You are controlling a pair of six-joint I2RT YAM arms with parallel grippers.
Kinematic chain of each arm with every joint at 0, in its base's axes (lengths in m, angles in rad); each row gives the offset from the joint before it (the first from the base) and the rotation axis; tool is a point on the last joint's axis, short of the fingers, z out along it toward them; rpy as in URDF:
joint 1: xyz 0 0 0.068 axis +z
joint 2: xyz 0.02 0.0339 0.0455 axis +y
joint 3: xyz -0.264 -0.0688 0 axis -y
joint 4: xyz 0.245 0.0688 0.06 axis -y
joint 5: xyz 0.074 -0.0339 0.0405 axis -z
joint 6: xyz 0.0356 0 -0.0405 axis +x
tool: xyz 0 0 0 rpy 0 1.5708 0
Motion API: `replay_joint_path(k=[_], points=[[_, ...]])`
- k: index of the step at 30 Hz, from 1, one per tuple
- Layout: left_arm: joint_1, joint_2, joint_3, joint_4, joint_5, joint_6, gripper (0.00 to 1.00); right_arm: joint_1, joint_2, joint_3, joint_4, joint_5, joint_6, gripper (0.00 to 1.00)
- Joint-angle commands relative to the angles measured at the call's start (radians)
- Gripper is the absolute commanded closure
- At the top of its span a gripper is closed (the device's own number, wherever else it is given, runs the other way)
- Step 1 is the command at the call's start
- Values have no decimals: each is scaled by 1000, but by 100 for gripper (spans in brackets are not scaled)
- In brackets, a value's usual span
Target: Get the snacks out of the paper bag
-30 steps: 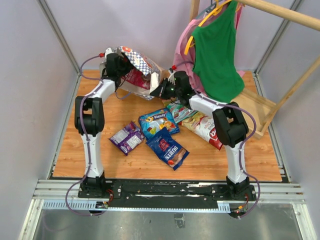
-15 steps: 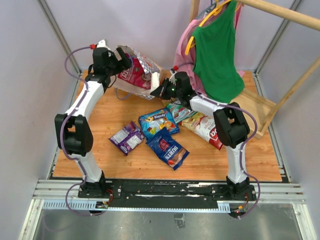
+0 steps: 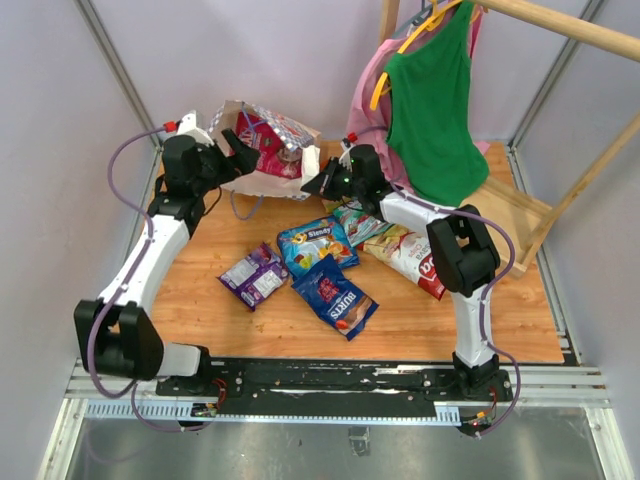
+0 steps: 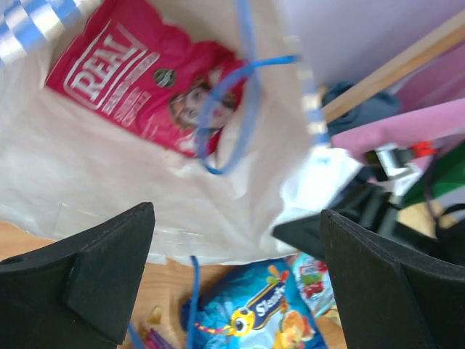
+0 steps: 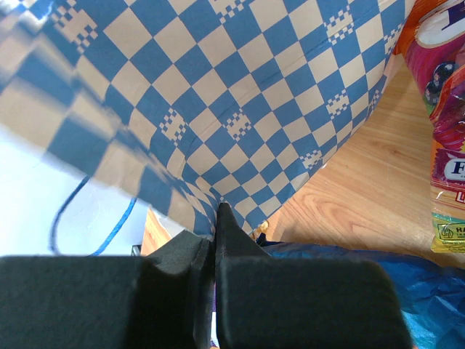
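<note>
The paper bag [image 3: 285, 165] lies on its side at the back of the table, its mouth facing the front. Inside it lies a magenta-pink snack packet [image 3: 262, 133], plain in the left wrist view [image 4: 142, 80] behind a blue cord handle [image 4: 227, 109]. My left gripper [image 3: 232, 150] hangs open just outside the mouth, nothing between its fingers [image 4: 98, 283]. My right gripper [image 3: 315, 183] is shut on the bag's checked edge [image 5: 218, 94], pinching the paper at its tips [image 5: 216, 214]. Other snacks lie on the table: blue [image 3: 317, 245], dark blue [image 3: 336, 296], purple [image 3: 254, 275], red-and-white [image 3: 412, 260].
A green garment [image 3: 437, 110] and a pink one [image 3: 366, 105] hang from a wooden rack [image 3: 565, 28] at the back right, with its base [image 3: 512, 215] on the table. An orange-green packet [image 3: 360, 222] lies under the right arm.
My left arm has swung out to the left and risen, backing the open gripper away from the bag's mouth. The bag has settled, its mouth gaping. The right gripper has kept its pinch.
</note>
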Motion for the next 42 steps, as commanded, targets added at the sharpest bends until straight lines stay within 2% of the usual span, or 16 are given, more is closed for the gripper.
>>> replay_joint_path(k=[1, 5, 8, 12, 15, 17, 23, 29, 34, 36, 42], points=[[0, -121, -57, 168, 44, -43, 0, -14, -32, -5, 33, 11, 10, 99], [0, -175, -78, 171, -18, -45, 0, -12, -31, -6, 35, 6, 12, 99], [0, -178, -62, 128, -10, -14, 0, -13, -31, -4, 35, 4, 10, 99], [-1, -138, -85, 103, 185, 46, 2, -12, -28, 2, 35, 1, 12, 99], [-27, -145, -174, 188, 353, 42, 6, -13, -25, 2, 34, 3, 12, 99], [-59, -152, -207, 202, 373, 62, 11, -12, -19, 5, 35, -1, 14, 99], [-86, -109, -226, 151, 236, 116, 39, -8, -15, 10, 36, -2, 17, 99], [-86, 48, -132, 166, 43, 151, 54, 1, -17, 9, 37, -5, 18, 99], [-87, 206, 22, 180, -88, 153, 60, 12, -44, 5, 24, 2, 7, 99], [-88, 244, 66, 206, -137, 141, 59, 26, -65, 9, -20, 38, -21, 99], [-88, 361, 197, 222, -195, 145, 44, 110, -163, 43, -217, 332, -204, 99]])
